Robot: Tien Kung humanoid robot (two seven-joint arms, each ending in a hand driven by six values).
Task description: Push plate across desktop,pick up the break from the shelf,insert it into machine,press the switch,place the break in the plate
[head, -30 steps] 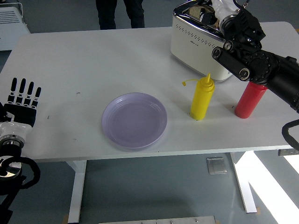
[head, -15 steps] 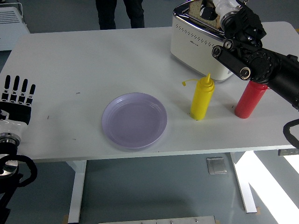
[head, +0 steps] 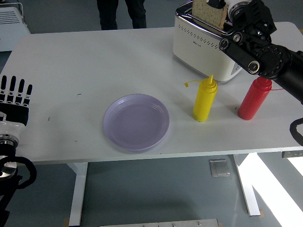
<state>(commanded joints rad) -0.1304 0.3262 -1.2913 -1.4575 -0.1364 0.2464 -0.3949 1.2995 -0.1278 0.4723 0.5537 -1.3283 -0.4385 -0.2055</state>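
One slice of bread stands partly out of the slot of the cream toaster at the table's far right corner, and the right hand is up beside it at the top of the picture. The hand appears to be pinching the slice's upper right edge, though the fingertips are cut off by the frame, so the grip reads as likely rather than certain. The right arm reaches in from the right edge and passes over the red bottle, which stands near the table's right edge with the yellow squeeze bottle just to its left.

The lavender plate sits empty toward the near edge, a little left of the table's middle and well apart from the toaster. The left hand hovers at the table's left edge, fingers straight and spread, holding nothing. A person's legs show beyond the far edge.

Judging from this layout, the plate push looks done, and with the bread risen partly out of the slot, the toasting and switch steps seem finished too. What remains is the last step: carrying the slice over the two bottles, down to the plate, and letting go.
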